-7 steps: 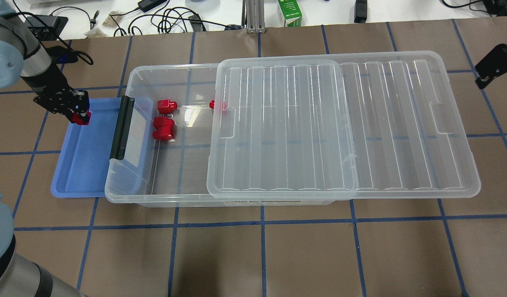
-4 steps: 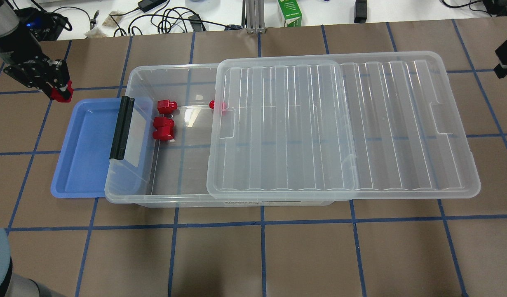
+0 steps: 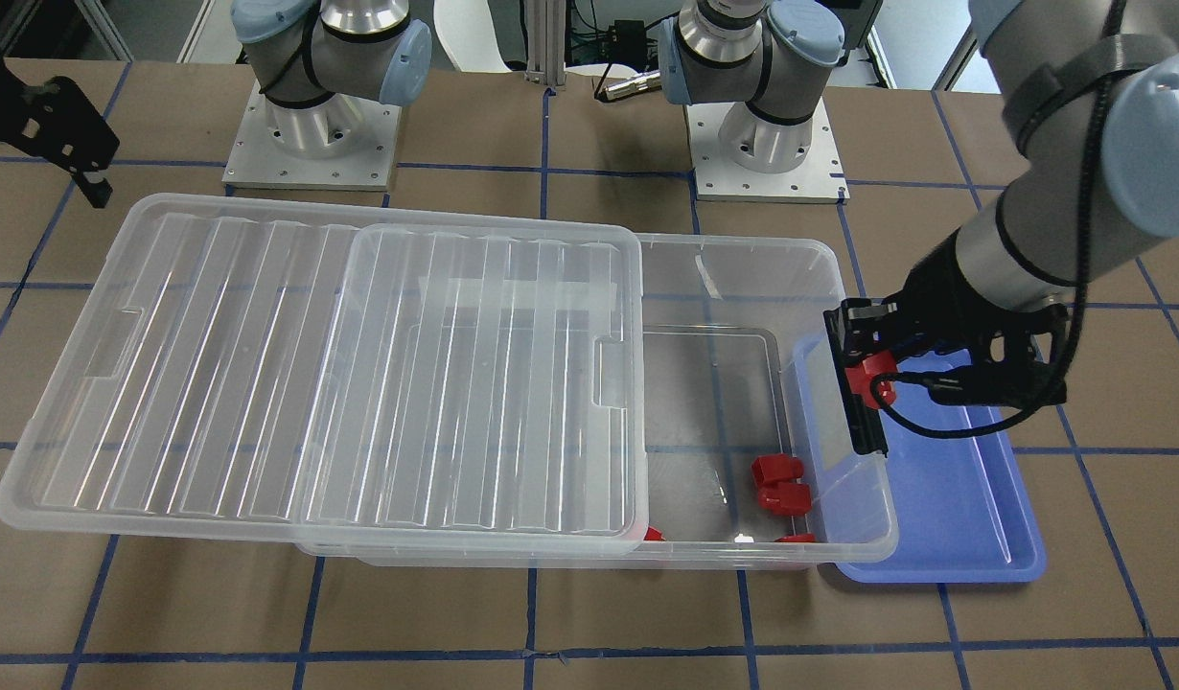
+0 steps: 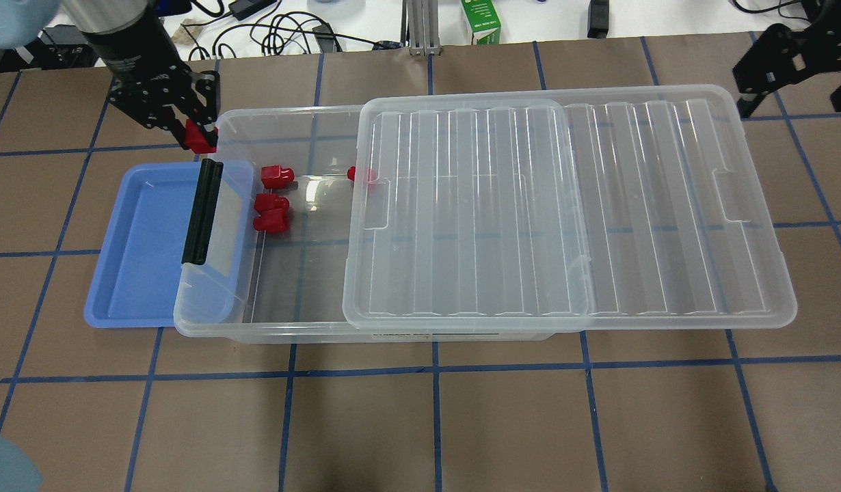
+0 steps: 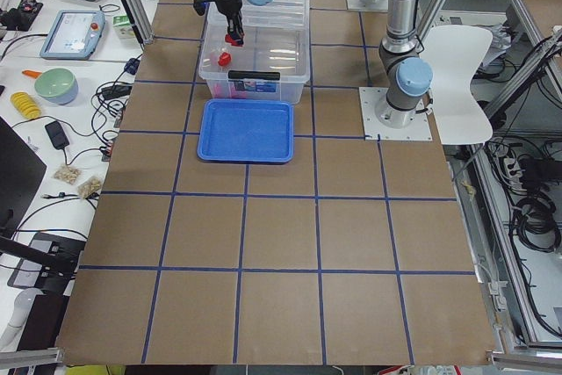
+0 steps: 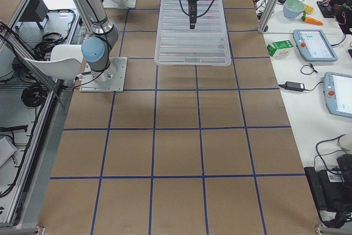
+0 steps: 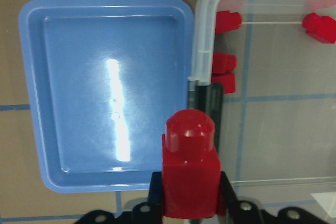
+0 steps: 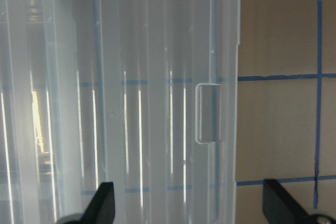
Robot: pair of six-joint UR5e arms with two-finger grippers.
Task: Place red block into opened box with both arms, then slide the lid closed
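Note:
My left gripper (image 4: pixel 196 137) is shut on a red block (image 4: pixel 202 141), held in the air at the far left corner of the clear box (image 4: pixel 208 326). In the left wrist view the red block (image 7: pixel 190 174) hangs over the box's black bar, stub pointing away. Three more red blocks (image 4: pixel 277 176) lie on the box's uncovered left floor. The ridged lid (image 4: pixel 598 205) covers the box's right part and overhangs far to the right. My right gripper (image 4: pixel 790 96) hovers open past the lid's far right corner; its fingers (image 8: pixel 102 205) straddle the lid's tab end.
A blue tray (image 4: pixel 140 253) lies on the table, right beside the box's left end by the black bar (image 4: pixel 202 212). Cables, a green carton (image 4: pixel 481 20) and adapters sit beyond the table's far edge. Brown mat with blue tape lines surrounds the box.
My left gripper has lifted the red block out of the blue tray and carried it right to the box's far left corner. The right gripper has come in toward the lid's right end.

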